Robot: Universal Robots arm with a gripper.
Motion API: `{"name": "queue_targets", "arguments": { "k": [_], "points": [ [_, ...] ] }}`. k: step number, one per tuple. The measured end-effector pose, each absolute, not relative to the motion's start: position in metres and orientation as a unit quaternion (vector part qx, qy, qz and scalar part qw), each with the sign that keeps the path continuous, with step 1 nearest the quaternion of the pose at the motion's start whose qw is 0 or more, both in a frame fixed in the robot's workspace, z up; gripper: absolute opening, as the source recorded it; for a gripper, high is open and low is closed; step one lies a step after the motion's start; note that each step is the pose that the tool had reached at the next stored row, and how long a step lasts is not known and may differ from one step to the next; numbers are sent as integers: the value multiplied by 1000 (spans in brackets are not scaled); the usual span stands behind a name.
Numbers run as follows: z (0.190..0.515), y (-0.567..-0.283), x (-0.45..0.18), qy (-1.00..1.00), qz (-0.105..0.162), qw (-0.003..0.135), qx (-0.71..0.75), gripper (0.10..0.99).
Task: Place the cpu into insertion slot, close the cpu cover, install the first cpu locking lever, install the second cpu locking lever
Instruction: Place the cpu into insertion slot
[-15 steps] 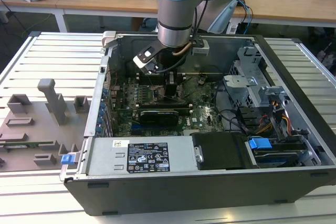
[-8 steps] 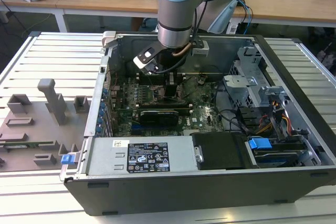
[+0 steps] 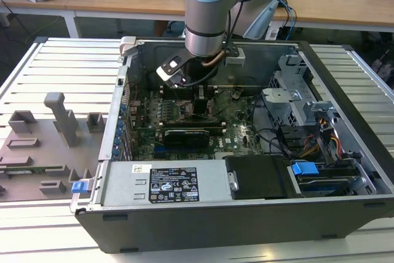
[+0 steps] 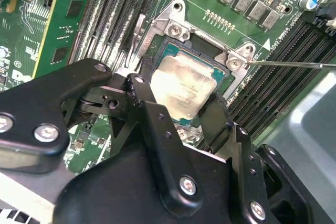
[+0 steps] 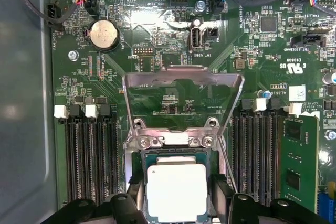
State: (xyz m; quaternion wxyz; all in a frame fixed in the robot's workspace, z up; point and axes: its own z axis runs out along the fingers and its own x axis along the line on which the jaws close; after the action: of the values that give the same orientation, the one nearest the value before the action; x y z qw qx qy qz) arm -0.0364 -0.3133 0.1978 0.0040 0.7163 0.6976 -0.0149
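Gripper (image 4: 177,95) stands open around the cpu (image 4: 181,85), at or just above the insertion slot (image 4: 203,50). The cpu cover (image 5: 182,74) stands raised open, and a locking lever (image 4: 294,65) is unlatched.

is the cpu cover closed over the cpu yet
No, in the first wrist view the cpu cover stands swung up and open, and the cpu lies with its silvery top bare.
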Motion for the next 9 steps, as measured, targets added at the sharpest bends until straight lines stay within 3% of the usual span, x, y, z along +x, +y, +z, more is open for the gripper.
{"name": "queue_targets", "arguments": {
  "k": [5, 9],
  "points": [
    [206, -313, -37, 698, -16, 5, 716, 620],
    [224, -312, -37, 698, -16, 5, 716, 235]
  ]
}}
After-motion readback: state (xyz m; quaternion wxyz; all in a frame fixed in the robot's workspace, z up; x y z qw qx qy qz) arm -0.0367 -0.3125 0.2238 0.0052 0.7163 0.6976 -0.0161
